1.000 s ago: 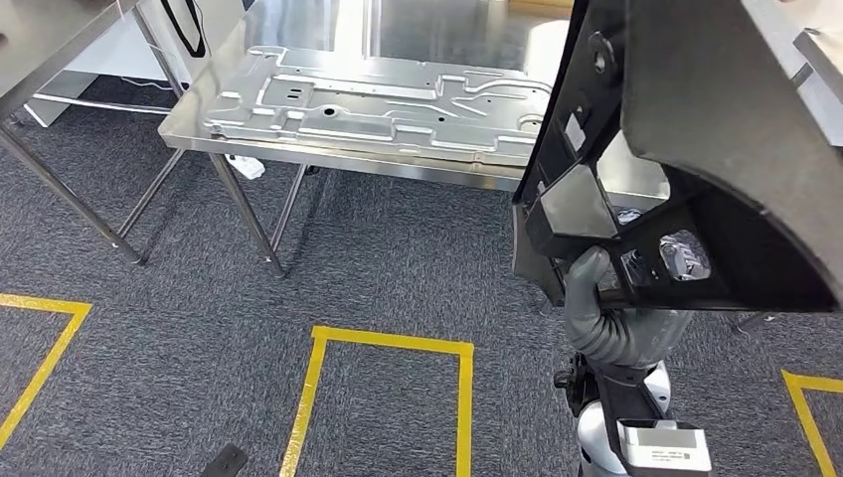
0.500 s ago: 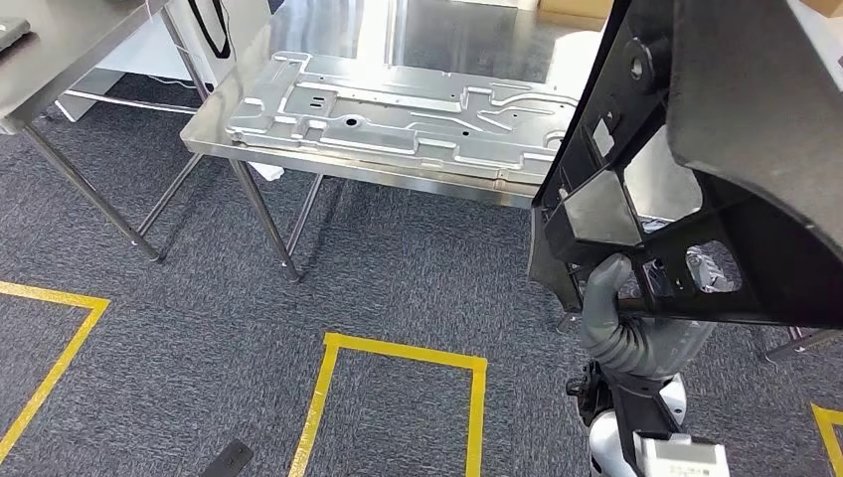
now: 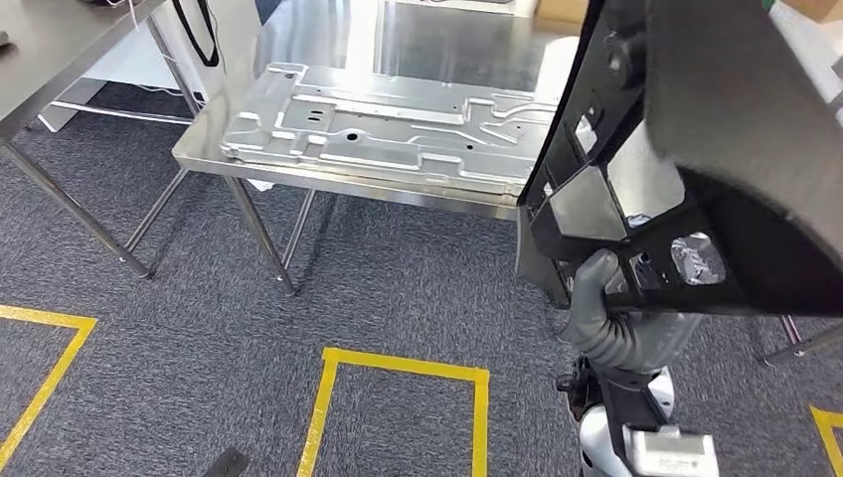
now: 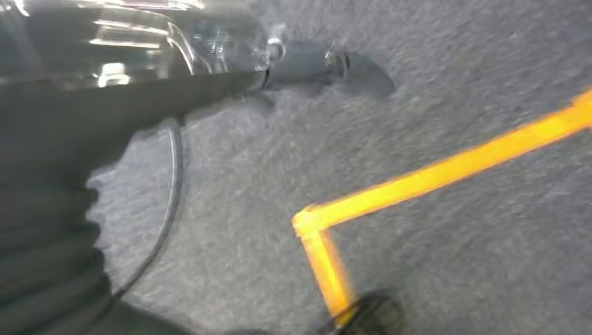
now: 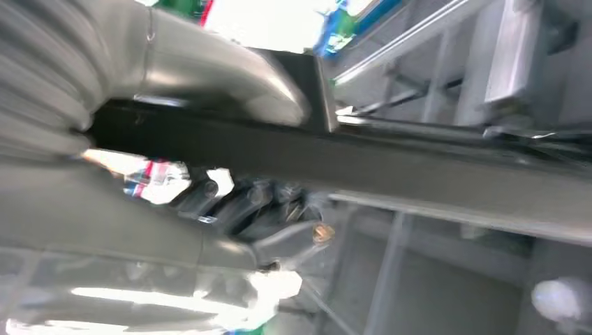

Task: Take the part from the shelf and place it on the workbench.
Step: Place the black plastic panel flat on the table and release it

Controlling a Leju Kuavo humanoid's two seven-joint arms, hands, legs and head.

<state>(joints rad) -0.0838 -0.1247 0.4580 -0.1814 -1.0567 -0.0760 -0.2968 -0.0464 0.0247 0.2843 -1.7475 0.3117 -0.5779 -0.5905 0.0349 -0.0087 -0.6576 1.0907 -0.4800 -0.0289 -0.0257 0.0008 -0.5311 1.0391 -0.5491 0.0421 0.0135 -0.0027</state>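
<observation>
Between the earlier head views and now the whole picture has shifted a little, so the camera has moved rather than the things; the black part remains raised at the right, tilted, its ribbed inner frame facing the camera and its lower edge overlapping the corner of the workbench in the picture. Right hand grips the part's lower bar, grey thumb wrapped over it; in the right wrist view the right hand closes around the same dark bar, thumb on one side and darker fingers on the other. On the steel workbench lies a stamped sheet-metal panel, flat, well apart from the held part's grip point. Grey carpet with yellow floor tape lies below. Left hand hangs over the carpet near a yellow tape corner; blur keeps me from telling how its fingers lie.
</observation>
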